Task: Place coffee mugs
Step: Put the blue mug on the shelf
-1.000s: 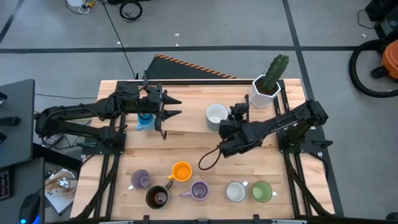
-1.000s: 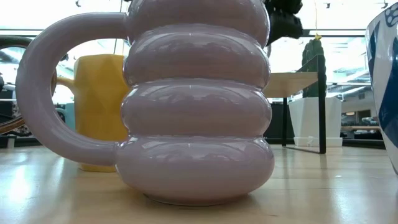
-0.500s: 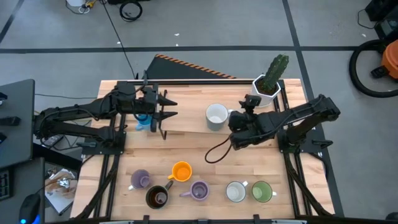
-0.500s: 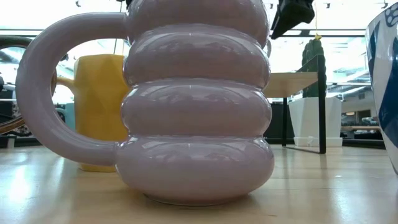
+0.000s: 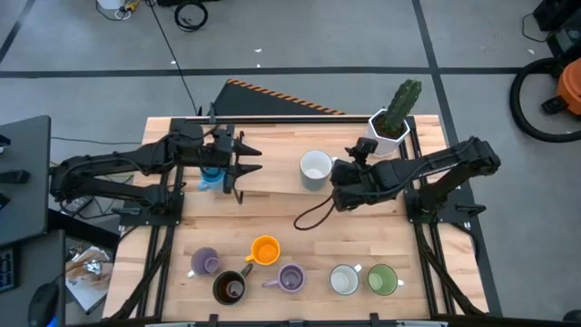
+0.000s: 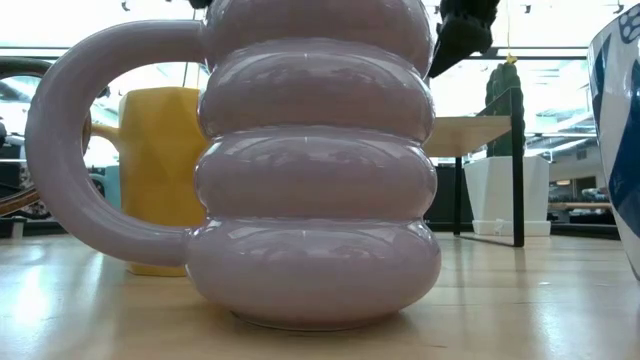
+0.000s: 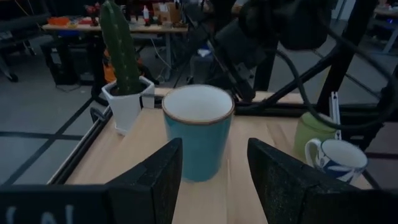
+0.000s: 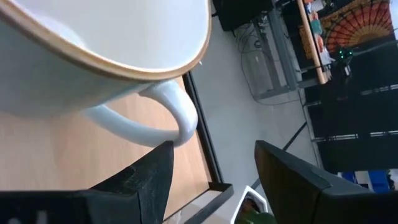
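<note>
Six mugs stand in a row at the table's near edge: lavender [image 5: 204, 262], dark brown [image 5: 229, 288], orange [image 5: 264, 250], lavender [image 5: 290, 278], white [image 5: 344, 280], green [image 5: 382, 279]. A blue mug [image 5: 211, 177] stands under my left arm, behind the open left gripper [image 5: 254, 162], whose fingers point toward the table's right. A white-lined, pale-walled mug [image 5: 316, 168] stands mid-table on its base. My open right gripper [image 5: 329, 180] is close beside its right side. In the right wrist view the mug's handle [image 8: 180, 118] lies just ahead of the gap between the fingers.
A white hexagonal pot with a cactus [image 5: 390, 127] stands at the far right corner, close behind the right arm. A black cable loop [image 5: 313, 218] hangs from the right arm over the bare wood mid-table. The ribbed lavender mug [image 6: 310, 170] fills the low view.
My right arm has swung toward the table's far edge and turned at the wrist, so its gripper now sits close beside the white-lined mug's right side. The cable loop beneath it has shifted along. The mugs have not moved.
</note>
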You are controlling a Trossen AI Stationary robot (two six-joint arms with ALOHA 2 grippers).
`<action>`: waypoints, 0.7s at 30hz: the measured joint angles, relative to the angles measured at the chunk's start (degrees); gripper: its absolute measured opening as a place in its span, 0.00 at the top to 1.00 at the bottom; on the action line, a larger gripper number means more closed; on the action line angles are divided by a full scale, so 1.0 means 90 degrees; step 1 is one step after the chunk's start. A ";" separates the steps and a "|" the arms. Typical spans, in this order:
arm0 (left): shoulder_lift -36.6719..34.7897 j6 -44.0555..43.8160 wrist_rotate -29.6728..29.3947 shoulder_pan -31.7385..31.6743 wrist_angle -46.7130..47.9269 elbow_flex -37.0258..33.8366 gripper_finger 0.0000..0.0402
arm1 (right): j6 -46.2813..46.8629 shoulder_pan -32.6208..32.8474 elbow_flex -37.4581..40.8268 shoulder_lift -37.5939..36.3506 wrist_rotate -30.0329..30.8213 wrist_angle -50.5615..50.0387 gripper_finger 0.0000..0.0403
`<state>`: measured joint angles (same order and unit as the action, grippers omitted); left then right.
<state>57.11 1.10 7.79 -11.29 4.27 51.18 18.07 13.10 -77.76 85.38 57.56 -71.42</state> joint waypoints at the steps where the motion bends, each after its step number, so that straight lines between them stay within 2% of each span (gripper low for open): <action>1: 0.0080 0.0038 0.0000 0.0000 -0.0046 0.0000 0.53 | -0.0039 -0.0057 0.0028 0.0000 0.0035 0.0102 0.43; 7: 0.0701 0.0088 0.0000 0.0000 -0.0174 0.0002 0.53 | -0.0400 -0.0525 0.0057 0.0000 0.0174 0.0431 0.43; 13: 0.1063 0.0090 0.0041 0.0000 -0.0442 0.0000 0.53 | -0.1226 -0.1018 0.0057 0.0000 0.0147 0.1128 0.43; 17: 0.1272 0.0152 0.0568 0.0000 -0.0495 0.0000 0.53 | -0.1792 -0.1210 0.0024 -0.0034 0.0058 0.1210 0.43; 21: 0.1533 0.0336 0.1084 0.0006 -0.0542 0.0000 0.53 | -0.1767 -0.1129 0.0000 -0.0428 -0.0219 0.1179 0.43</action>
<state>70.90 4.13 17.55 -11.24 -0.61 51.18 2.16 2.94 -77.76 81.53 55.58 -60.81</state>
